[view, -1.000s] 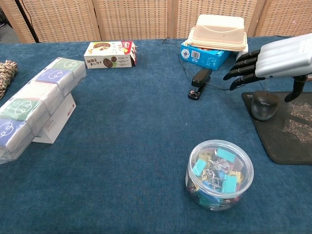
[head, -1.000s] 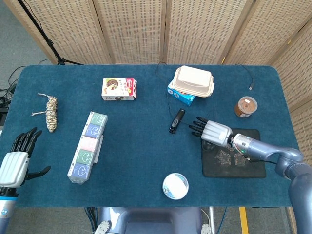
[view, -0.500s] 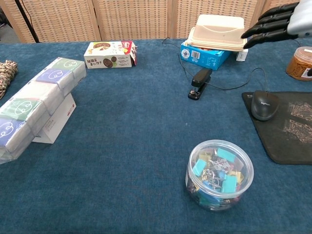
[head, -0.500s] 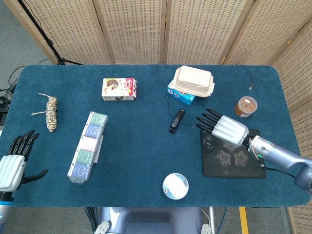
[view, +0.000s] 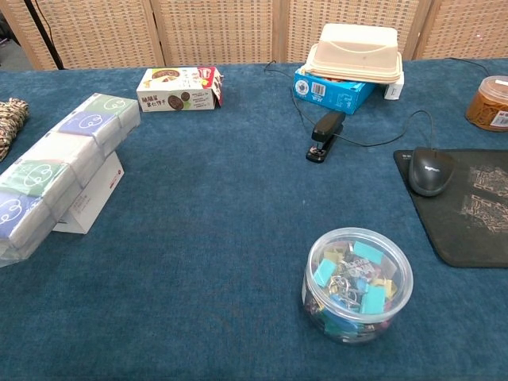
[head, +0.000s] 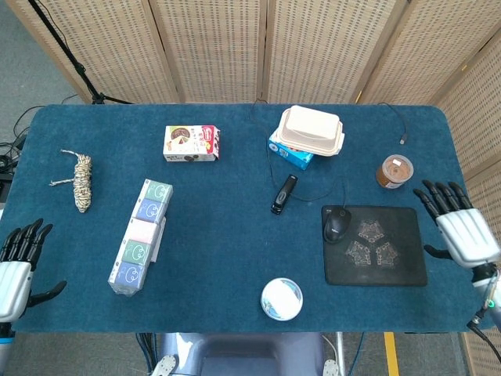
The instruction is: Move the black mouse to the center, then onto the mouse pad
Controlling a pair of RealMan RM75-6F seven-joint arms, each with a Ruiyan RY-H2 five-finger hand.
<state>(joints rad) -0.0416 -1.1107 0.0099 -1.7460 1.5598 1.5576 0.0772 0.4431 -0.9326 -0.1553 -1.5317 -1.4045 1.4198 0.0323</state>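
step: mouse (head: 337, 225) lay on the pad (head: 383, 254), at its corner far from the right hand (head: 462, 231) | hands: right and left hand (head: 16, 270) both spread, holding nothing | advice: judged done; keep hands off, avoid snagging the cord

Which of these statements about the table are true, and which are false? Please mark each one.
1. The mouse lies on the pad. True.
2. The right hand holds the mouse. False: it is off to the pad's side, open and holding nothing.
3. The stapler lies on the pad. False: it lies on the table cloth, beside the pad.
4. The clip tub stands upright. True.
5. The left hand holds the rope. False: it holds nothing.
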